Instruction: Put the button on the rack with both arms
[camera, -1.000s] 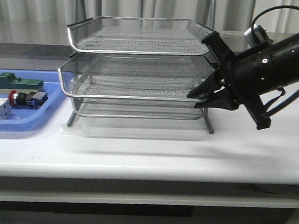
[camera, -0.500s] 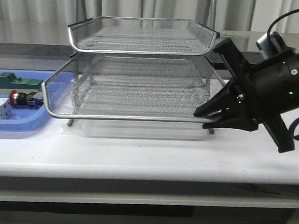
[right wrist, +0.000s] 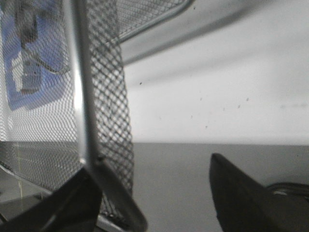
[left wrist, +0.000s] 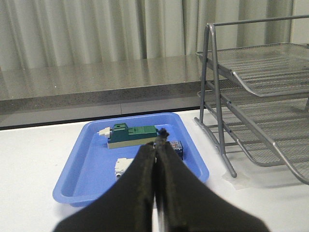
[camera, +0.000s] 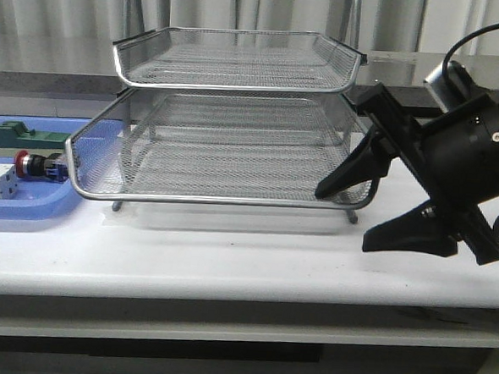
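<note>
Since approx half a sec ago, right gripper (camera: 374,220) has let go of the rack (camera: 229,109), fingers now spread wide beside the pulled-out middle tier. Button (camera: 37,165) lies in the blue tray (camera: 28,207), long axis left-right, red head pointing left. Left gripper (left wrist: 157,150) is closed, empty.
</note>
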### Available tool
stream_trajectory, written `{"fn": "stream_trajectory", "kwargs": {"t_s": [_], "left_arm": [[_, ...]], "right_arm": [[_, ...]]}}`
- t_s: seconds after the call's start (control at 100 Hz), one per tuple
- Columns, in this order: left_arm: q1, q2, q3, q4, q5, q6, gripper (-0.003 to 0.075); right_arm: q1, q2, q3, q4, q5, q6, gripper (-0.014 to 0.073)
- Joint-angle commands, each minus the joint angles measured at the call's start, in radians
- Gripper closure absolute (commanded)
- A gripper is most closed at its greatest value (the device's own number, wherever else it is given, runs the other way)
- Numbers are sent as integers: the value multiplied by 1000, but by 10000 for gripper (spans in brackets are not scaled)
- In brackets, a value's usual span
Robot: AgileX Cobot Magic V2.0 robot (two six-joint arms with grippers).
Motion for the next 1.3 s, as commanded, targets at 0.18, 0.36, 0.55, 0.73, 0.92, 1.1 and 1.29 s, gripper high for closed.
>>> {"fn": "stream_trajectory", "kwargs": {"t_s": [0.18,0.36,0.55,0.73,0.92,1.1,1.29], "left_arm": [[-7,-34,46,-1,-82,-8,741],[-7,-34,46,-1,-82,-8,741],[-7,-34,46,-1,-82,-8,741],[-7,-34,46,-1,-82,-8,741],[-7,-34,46,-1,-82,-8,741],[-7,-34,46,-1,-82,-8,741],[-7,-34,46,-1,-82,-8,741]], "right_arm": [[6,-108,-10,-70,87,-28,9],[6,-201,-10,-195,101,23,11],[6,-294,-10,-499,132,220,11],[6,-416,-10,-820,144,451,12],[6,-602,-10,-1084,151,660,12],[6,-776,-10,-1310,182,837,12],[5,-938,-10,-1490,270,980,12]]}}
